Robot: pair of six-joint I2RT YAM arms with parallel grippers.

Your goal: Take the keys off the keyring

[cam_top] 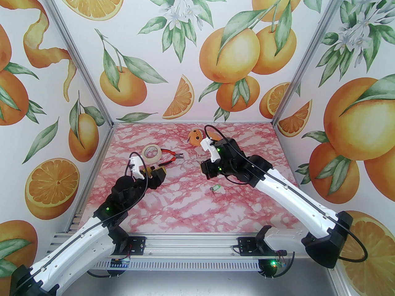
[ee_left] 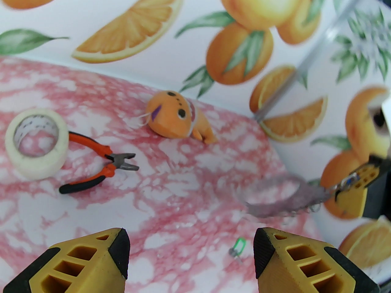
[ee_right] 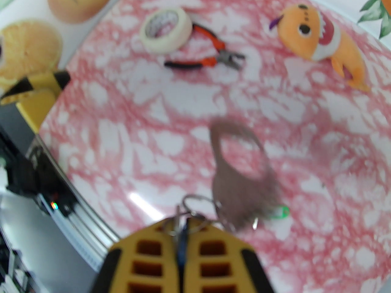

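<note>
Dangling from the right gripper [ee_right: 183, 229], the keyring [ee_right: 241, 175] hangs blurred above the table [ee_right: 122, 139]. That gripper's fingers are pinched together on the blue key [ee_right: 182, 246], which sits edge-on between them. The green key [cam_top: 215, 188] lies loose on the table, off the keyring and near it. The left gripper [ee_left: 191, 246] is to the keyring's left, its jaws apart with nothing between them. Farther back lie pliers [ee_left: 104, 163] just beside a tape roll [ee_left: 36, 145], and an orange plush [ee_left: 174, 117] near the back wall.
</note>
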